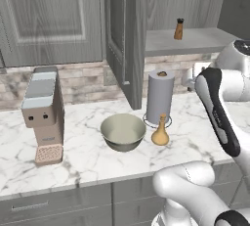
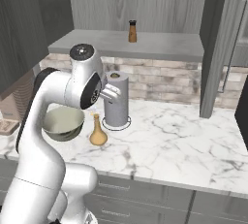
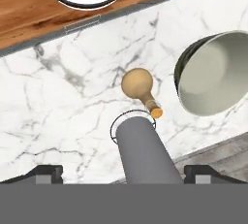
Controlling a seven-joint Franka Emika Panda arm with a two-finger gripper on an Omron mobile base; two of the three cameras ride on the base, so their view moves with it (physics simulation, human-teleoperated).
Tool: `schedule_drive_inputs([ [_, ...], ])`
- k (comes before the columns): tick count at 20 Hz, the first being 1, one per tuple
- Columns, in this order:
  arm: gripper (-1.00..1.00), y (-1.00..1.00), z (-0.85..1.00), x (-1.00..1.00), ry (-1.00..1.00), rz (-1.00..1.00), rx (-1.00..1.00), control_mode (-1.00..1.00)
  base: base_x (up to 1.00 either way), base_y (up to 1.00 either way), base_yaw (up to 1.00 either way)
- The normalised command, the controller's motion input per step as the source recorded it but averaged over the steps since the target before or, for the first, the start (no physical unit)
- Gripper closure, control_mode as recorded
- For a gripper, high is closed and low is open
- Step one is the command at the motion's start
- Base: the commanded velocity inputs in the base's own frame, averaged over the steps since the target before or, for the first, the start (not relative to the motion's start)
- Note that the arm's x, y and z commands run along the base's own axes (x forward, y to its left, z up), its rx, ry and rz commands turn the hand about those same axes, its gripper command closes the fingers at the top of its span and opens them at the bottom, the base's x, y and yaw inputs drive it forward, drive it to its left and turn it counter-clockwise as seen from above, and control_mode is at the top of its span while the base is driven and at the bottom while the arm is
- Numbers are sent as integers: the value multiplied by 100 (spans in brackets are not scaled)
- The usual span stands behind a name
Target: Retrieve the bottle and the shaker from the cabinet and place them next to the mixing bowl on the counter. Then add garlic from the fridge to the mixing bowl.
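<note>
Bottle (image 1: 160,131) down on counter (image 1: 88,156), beside bowl (image 1: 123,131); shaker (image 1: 179,29) up on cabinet shelf (image 1: 195,41).

Bottle upright, just right of bowl in left base view, close in front of paper towel roll (image 1: 160,95); shaker alone on shelf behind open door (image 1: 124,34); gripper (image 3: 124,173) spread wide, holding nothing, looking down over roll, bottle and bowl; coffee machine (image 1: 44,115) well left of bowl.

The paper towel roll (image 3: 145,152) hides no part of the bottle (image 3: 138,86) neck.
</note>
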Motion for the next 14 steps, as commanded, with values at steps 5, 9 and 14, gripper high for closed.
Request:
schedule_drive_inputs([
  [5, -100, 0, 46, 0, -12, -21, -24, -100, 0, 0, 0],
  [9, -100, 0, 49, 0, -22, -26, -12, -100, 0, 0, 0],
  [14, -100, -11, 56, 0, -17, -8, -5, -100, 0, 0, 0],
])
